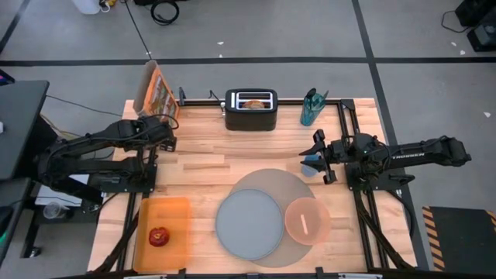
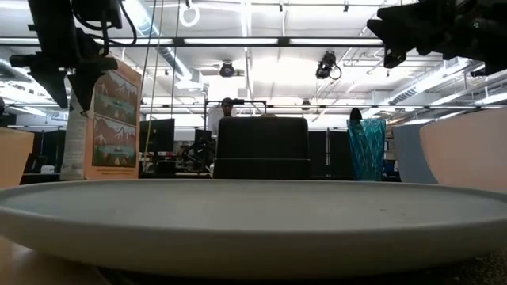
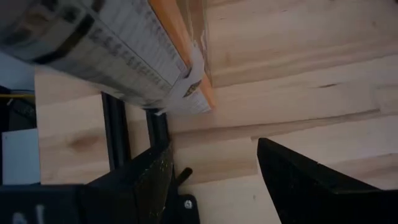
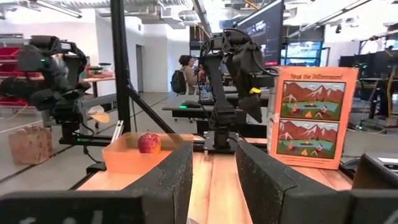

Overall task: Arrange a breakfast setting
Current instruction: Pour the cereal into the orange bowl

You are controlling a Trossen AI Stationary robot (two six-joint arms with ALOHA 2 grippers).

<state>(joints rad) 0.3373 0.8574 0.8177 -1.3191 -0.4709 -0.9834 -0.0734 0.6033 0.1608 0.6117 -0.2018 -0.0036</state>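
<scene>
Grey-blue plate (image 1: 248, 225) and pink bowl (image 1: 307, 220) sit on the grey mat (image 1: 267, 186); apple (image 1: 158, 236) waits in the orange tray (image 1: 177, 209), bagel (image 1: 253, 103) in the toaster (image 1: 250, 115). Left gripper (image 1: 164, 142) and right gripper (image 1: 317, 153) hover with fingers apart, holding nothing.

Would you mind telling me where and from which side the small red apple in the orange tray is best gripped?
Probably from straight above, fingers closing across the widest part of the small red apple. It sits inside the flat orange tray, whose raised walls would hinder a sideways approach. The open left gripper is nearer than the right.
</scene>
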